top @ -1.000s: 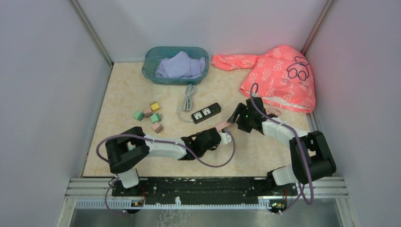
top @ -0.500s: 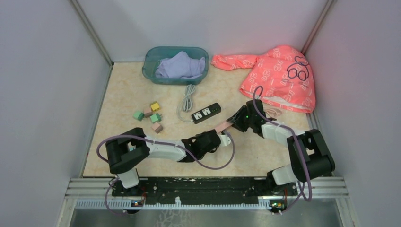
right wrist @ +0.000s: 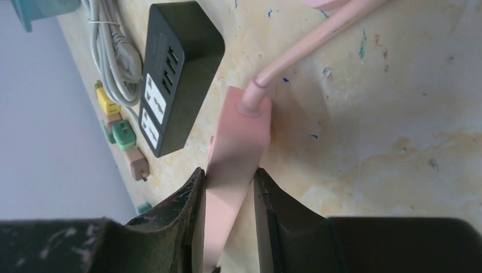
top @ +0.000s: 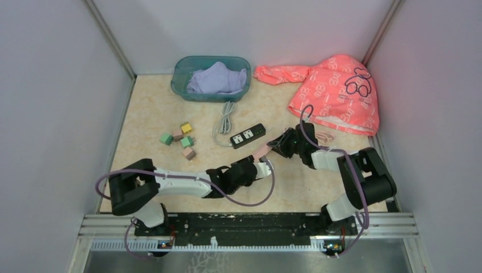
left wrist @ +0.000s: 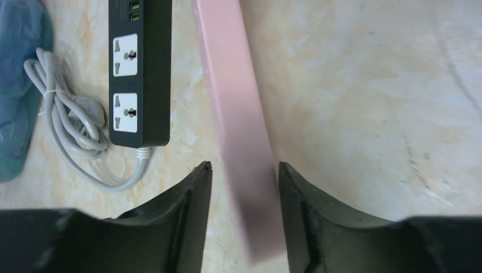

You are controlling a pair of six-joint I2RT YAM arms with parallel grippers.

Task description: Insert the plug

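While right fingers (right wrist: 185, 207) pinch, pink power strip between

Pink power strip, black power strip (left wrist: 140, 74) — flat nearby

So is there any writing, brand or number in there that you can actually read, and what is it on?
No text here can be read.
Pink garment: repeated white print, too small to read; the dark outline drawing on it is not words.
Black power strip: sockets only, no legible label.
Pink power strip: plain, no lettering shows.
Small blocks: no marks visible.
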